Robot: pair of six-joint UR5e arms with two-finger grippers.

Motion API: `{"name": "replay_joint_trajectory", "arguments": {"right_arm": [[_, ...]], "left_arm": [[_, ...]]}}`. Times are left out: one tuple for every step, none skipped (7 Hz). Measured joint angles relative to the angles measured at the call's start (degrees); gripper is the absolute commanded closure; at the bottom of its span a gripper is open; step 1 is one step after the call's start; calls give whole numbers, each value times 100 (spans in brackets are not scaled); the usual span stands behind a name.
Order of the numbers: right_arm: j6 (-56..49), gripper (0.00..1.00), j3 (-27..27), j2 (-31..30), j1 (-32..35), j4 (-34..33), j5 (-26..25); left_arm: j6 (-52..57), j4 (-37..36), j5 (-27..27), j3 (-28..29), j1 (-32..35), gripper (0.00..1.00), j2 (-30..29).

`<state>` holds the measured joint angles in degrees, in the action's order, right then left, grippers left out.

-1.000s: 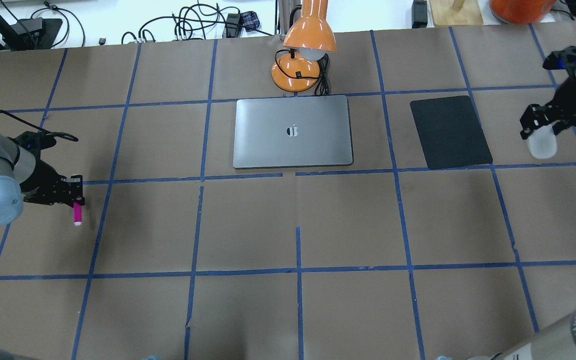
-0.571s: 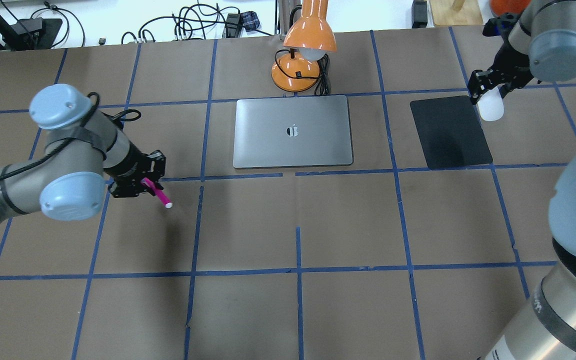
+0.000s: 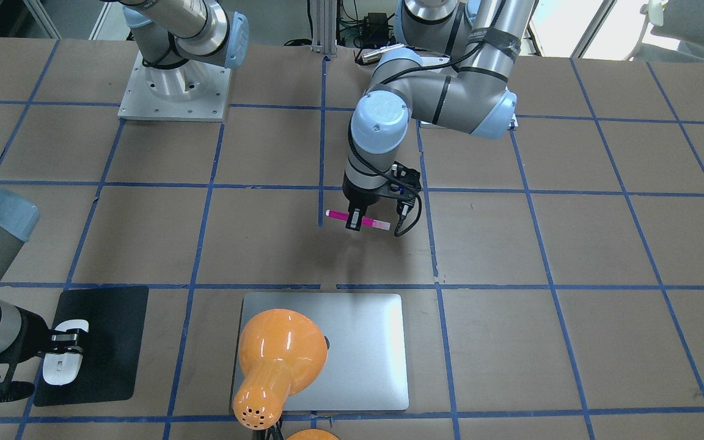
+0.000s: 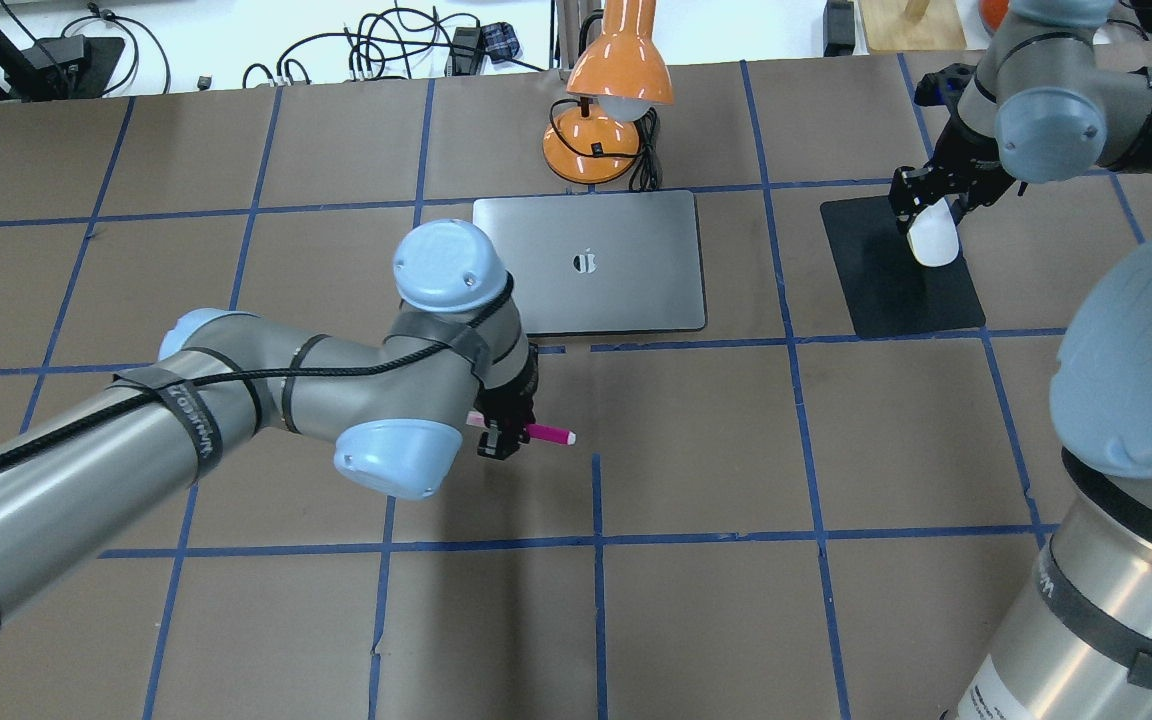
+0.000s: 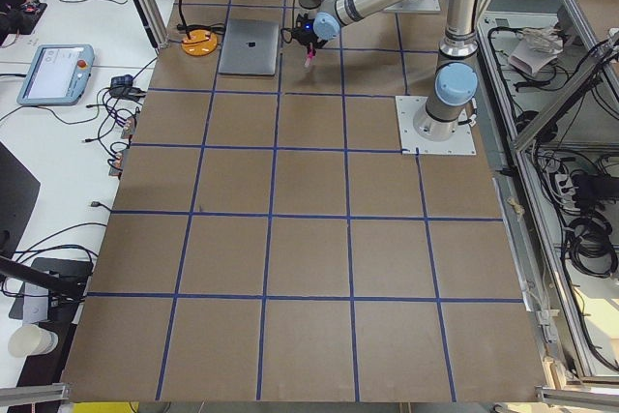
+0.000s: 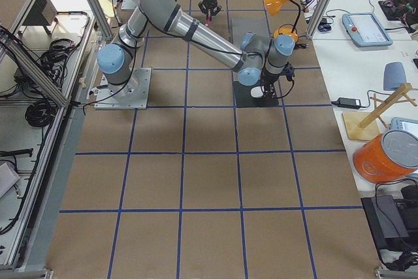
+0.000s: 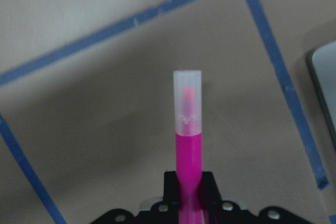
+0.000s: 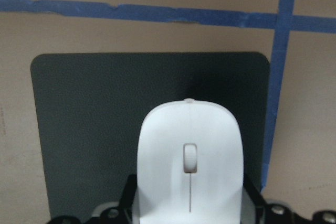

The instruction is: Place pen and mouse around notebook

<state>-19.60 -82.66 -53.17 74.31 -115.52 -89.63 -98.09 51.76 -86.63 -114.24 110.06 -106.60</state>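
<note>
An orange lamp (image 3: 275,357) hides the left half of the flat silver notebook (image 3: 364,348), lower centre of the front view. Above it, the left tool (image 3: 355,221) clamps the slim magenta pen (image 3: 337,214) level over the brown desk (image 3: 572,244). In the overhead view's upper right, the right tool (image 4: 929,212) grips the glossy oval mouse (image 4: 933,243) over a matte black mat (image 4: 886,290).

Even, bright overhead lighting. I see soft shadows under both arms on the desk (image 4: 696,450), and glare on the lamp (image 3: 278,348) shade and notebook (image 3: 364,342) lid. The left wrist view is blurred around the pen (image 7: 188,129); the mouse (image 8: 210,145) appears sharp.
</note>
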Motion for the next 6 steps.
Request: {"name": "replay_joint_trajectory", "arguments": {"right_arm": [[31,0,-118,14,0,-20,98],[43,0,-178,8,-1,-50,150],[50,0,-141,-10,-3,-80,139],[135,0,-16,-65,32,-92,126],[292,0,148,-229,197,24,19],[384,0,254,-551,449,236,-140]], "left_arm": [[-530,-3,51,190,202,100,-218],[-835,18,116,364,328,100,-395],[-953,25,148,468,390,100,-511],[-998,24,168,550,421,100,-592],[-1010,19,179,605,432,72,-674],[-1011,6,184,648,437,1,-762]]}}
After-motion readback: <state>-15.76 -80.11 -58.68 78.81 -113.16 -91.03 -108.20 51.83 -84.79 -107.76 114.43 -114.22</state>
